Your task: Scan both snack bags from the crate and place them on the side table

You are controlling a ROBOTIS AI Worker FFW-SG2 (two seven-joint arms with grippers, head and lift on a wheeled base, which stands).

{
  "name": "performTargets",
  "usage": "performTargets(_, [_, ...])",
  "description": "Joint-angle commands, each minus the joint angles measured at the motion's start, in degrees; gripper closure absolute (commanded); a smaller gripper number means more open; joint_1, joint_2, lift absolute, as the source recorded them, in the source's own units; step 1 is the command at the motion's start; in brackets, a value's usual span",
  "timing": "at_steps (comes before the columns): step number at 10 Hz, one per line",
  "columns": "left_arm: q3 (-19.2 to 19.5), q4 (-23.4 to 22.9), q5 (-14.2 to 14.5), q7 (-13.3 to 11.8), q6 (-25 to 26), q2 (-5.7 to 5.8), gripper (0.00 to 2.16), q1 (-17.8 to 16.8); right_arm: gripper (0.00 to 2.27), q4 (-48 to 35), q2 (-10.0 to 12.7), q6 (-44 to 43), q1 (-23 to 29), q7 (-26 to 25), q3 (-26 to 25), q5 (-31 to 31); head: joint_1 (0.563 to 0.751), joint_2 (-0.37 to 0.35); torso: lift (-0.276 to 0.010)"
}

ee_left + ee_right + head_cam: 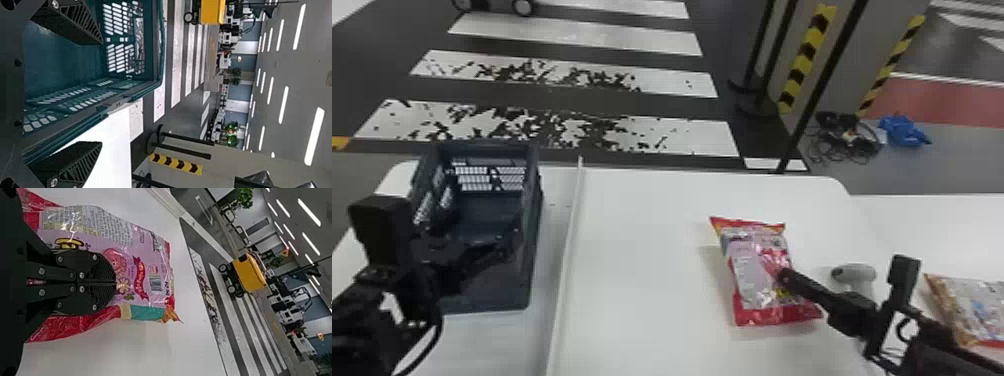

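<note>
ok so R gripper (786, 278) is sitting on the red/pink snack bag (757, 272), fingers pressing shut together. Bag's lying on the white tbl (642, 260) nr the scanner (862, 274); other bag (977, 307)'s resting farther R. L gripper (477, 245)'s hanging by the crate (497, 287), fingers standing wide.

1. Left arm (362, 320), entering at the head view's lower left; left tool (482, 230), fingers (72, 166) spread apart;
2. Right arm (937, 345), entering at lower right; right tool (785, 276), fingers (100, 268) closed together.
</note>
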Motion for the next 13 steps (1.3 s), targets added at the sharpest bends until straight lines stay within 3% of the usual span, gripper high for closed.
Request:
performTargets(1, [0.0, 0.0, 0.0, 0.0, 0.0, 0.04, 0.09, 0.0, 2.21, -0.2, 0.3, -1.0, 0.6, 0.0, -0.4, -0.1, 0.695, -0.171, -0.098])
performTargets(6, [-0.2, -0.2, 0.0, 0.0, 0.0, 0.12, 0.09, 0.1, 2.21, -14.5, 1.6, 10.1, 4.1, 0.0, -1.3, -5.0, 0.695, -0.185, -0.098])
performTargets(8, [-0.4, -0.2, 0.1, 0.0, 0.0, 0.12, 0.09, 0.0, 2.21, -14.3, 1.9, 9.6, 5.2, -0.2, -0.3, -4.7, 0.695, -0.177, -0.098])
performTargets(13, [-0.4, -0.1, 0.4, -0.1, 0.0, 0.21, 0.09, 0.0, 2.21, -7.6, 1.3, 3.9, 1.0, -1.0, -5.6, 1.7, 0.695, -0.214, -0.098])
